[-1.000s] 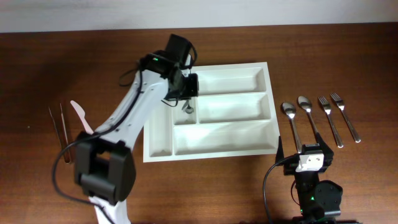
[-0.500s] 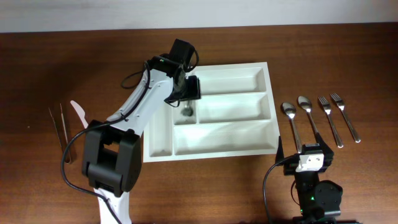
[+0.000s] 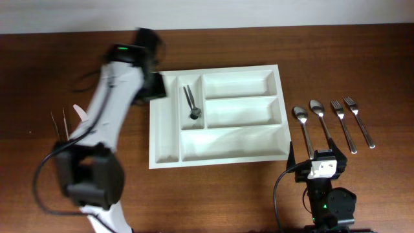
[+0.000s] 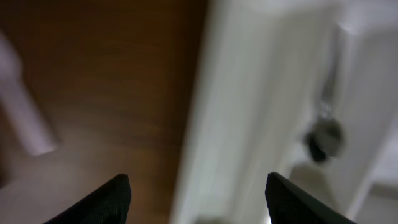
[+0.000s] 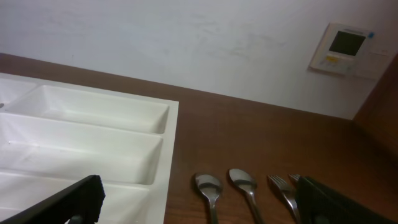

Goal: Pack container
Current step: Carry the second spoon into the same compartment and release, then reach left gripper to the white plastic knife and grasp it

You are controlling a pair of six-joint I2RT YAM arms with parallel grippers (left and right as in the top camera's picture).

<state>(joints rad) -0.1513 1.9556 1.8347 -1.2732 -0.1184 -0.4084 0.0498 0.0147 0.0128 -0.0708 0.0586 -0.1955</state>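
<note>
Brown wooden tabletop (image 3: 52,58) fills my overhead feed, with a pale wall (image 5: 186,37) behind it. From my console I see the left gripper (image 3: 154,84) hovering over bare wood just outside the far left corner of the container (image 3: 233,147), the white five-compartment tray lying mid-table to that gripper's right. The left wrist feed is badly blurred, yet its two black fingertips (image 4: 118,198) stand wide apart with nothing between them, so that gripper (image 4: 198,198) is released. The tray's left wall (image 4: 249,124) runs under the gap, with wood to the left. Ahead and to the right of those fingers a dark metal utensil (image 3: 191,103) lies inside the second narrow upright compartment, round end toward the robot. Left of that gripper and nearer the arm's base, a white plastic utensil (image 3: 84,120) and two thin metal rods (image 3: 58,126) lie on the wood, close together. The right gripper (image 3: 321,165) sits low at the near edge, just past the tray's near right corner. Its fingers (image 5: 74,199) are spread wide and empty. Directly ahead of it two spoons (image 3: 302,126) and two forks (image 3: 343,120) lie side by side, handles toward it, and the tray (image 5: 93,134) lies ahead to its left. High to its right a wall panel (image 5: 345,46) hangs.
</note>
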